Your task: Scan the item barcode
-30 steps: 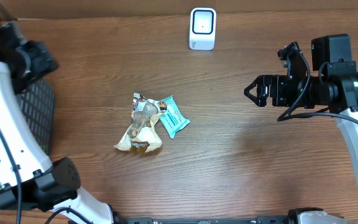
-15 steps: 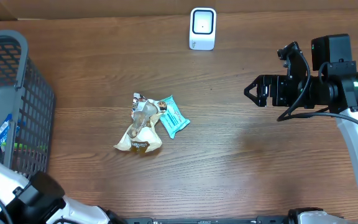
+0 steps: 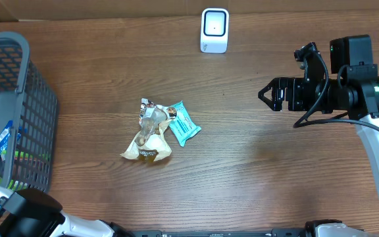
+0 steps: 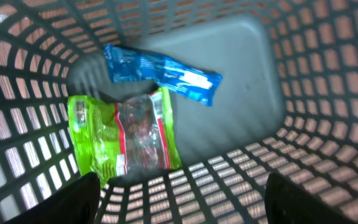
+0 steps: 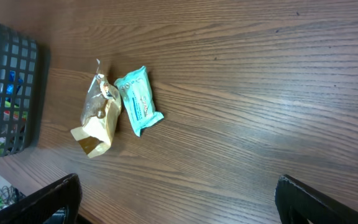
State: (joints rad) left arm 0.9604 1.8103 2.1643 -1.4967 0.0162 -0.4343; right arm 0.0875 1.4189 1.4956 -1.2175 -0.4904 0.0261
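Note:
Two loose items lie mid-table: a tan crinkled packet [image 3: 149, 136] and, touching its right side, a teal packet [image 3: 182, 123]; the right wrist view shows the tan packet [image 5: 98, 118] and teal packet [image 5: 139, 100] too. The white scanner [image 3: 214, 29] stands at the far edge. My right gripper [image 3: 266, 95] hovers open at the right, well away from the packets, its jaws empty [image 5: 176, 193]. My left gripper [image 4: 182, 194] is open over the grey basket [image 4: 328, 93], above a green packet [image 4: 126, 137] and a blue packet [image 4: 163, 71] on the basket floor.
The grey mesh basket [image 3: 18, 43] fills the table's left side, with blue and green packets inside. The left arm's white link [image 3: 25, 214] sits at the bottom left corner. Bare wood lies between the packets and the right gripper.
The left arm has swung away from the upper left of the overhead view, uncovering the basket. The right arm and the packets on the table have not moved.

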